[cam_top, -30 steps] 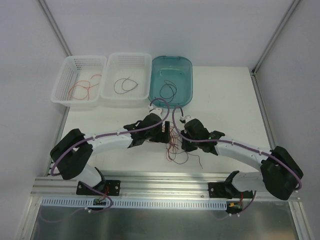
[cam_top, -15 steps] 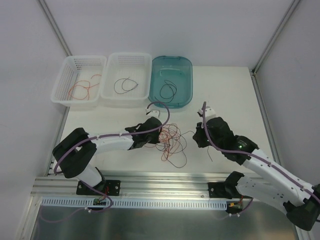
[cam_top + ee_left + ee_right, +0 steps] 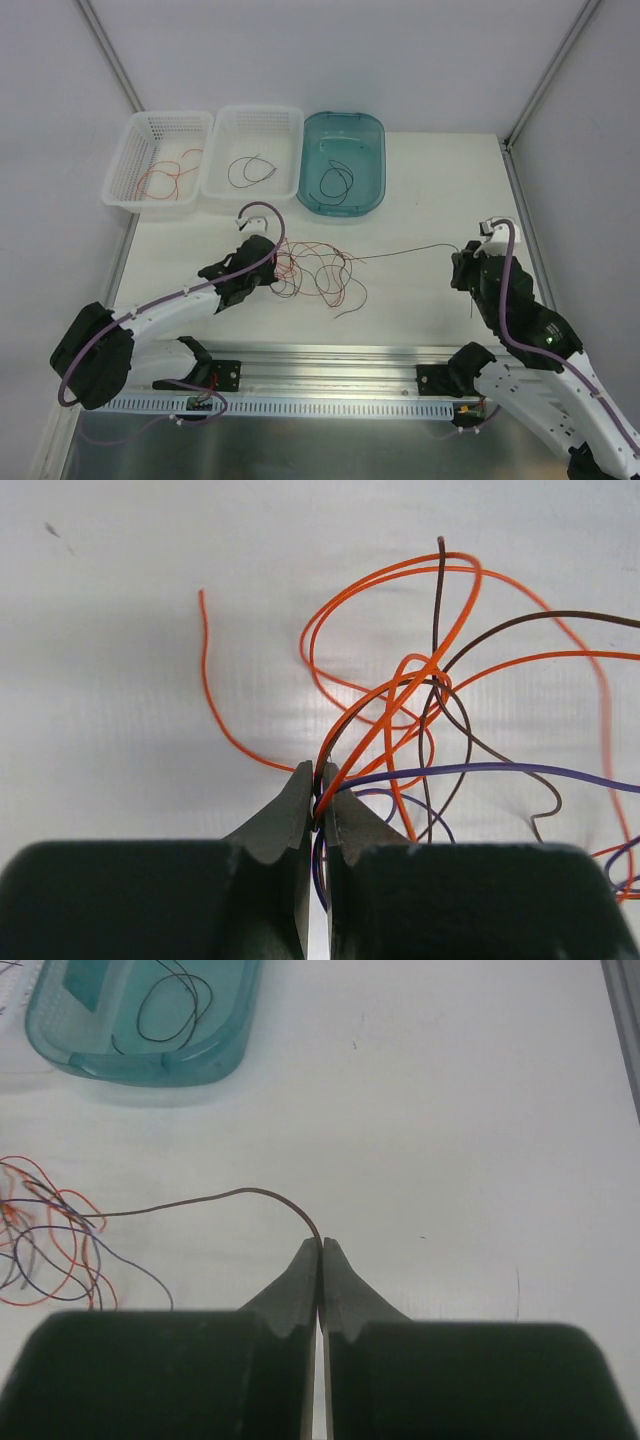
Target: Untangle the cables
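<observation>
The cables (image 3: 312, 268) lie as a loose tangle of thin red-orange, dark and purple wires on the white table, left of centre. My left gripper (image 3: 272, 264) sits at the tangle's left edge. In the left wrist view it (image 3: 318, 780) is shut on several strands, orange, dark and purple. One dark brown cable (image 3: 400, 250) runs taut from the tangle toward the right. My right gripper (image 3: 460, 262) is at that cable's far end. In the right wrist view it (image 3: 320, 1244) is shut on the dark brown cable (image 3: 200, 1202), with the tangle (image 3: 50, 1240) at far left.
Along the back stand a white basket (image 3: 118, 175) holding a red wire, a second white basket (image 3: 215, 185) holding a dark wire, and a teal bin (image 3: 375, 150) holding a dark looped wire. An aluminium rail (image 3: 330, 360) borders the near edge. Walls close both sides.
The left gripper has shut on the tangle and drawn back left. The right arm has swung far right, pulling one dark cable out of the tangle, which is now spread wider.
</observation>
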Robot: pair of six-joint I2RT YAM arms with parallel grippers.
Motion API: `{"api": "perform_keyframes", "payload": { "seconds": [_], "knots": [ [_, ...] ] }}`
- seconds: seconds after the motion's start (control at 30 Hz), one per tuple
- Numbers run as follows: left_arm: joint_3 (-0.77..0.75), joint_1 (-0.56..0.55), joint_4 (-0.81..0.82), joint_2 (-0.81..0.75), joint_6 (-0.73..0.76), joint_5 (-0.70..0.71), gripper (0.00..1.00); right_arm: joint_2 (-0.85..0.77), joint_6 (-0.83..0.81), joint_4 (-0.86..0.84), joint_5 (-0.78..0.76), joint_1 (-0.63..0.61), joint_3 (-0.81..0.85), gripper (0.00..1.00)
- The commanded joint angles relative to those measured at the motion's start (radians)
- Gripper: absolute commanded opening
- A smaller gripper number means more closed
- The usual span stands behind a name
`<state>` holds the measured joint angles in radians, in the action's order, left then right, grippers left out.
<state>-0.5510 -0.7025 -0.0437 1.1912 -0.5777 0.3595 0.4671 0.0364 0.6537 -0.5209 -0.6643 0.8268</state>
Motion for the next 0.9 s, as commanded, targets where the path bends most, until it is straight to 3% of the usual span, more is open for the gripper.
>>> {"api": "perform_keyframes", "payload": {
  "seconds": [0.0,0.13,0.17,0.3,0.4,0.67,0.87],
  "knots": [
    [0.026,0.027,-0.064,-0.077,0.033,0.055,0.0,0.051,0.007,0.012,-0.062,0.014,-0.041,0.01],
    [0.034,0.029,-0.102,-0.148,0.047,0.046,0.0,0.207,0.077,0.038,0.014,0.045,-0.072,0.02],
    [0.033,0.029,-0.105,-0.177,0.052,0.029,0.0,0.238,0.088,0.035,0.092,0.048,-0.08,0.04],
    [0.013,0.014,-0.104,-0.226,0.094,-0.108,0.0,0.407,0.094,-0.032,0.333,0.049,-0.106,0.44],
    [-0.021,-0.027,-0.104,-0.234,0.148,-0.154,0.0,0.446,0.074,-0.104,0.446,0.023,-0.101,0.57],
    [-0.018,-0.037,-0.102,-0.24,0.136,-0.214,0.0,0.585,0.026,-0.265,0.68,-0.014,0.04,0.62],
    [0.017,-0.046,-0.105,-0.289,0.093,-0.257,0.0,0.826,0.066,-0.411,0.708,-0.034,0.121,0.6]
  ]
}}
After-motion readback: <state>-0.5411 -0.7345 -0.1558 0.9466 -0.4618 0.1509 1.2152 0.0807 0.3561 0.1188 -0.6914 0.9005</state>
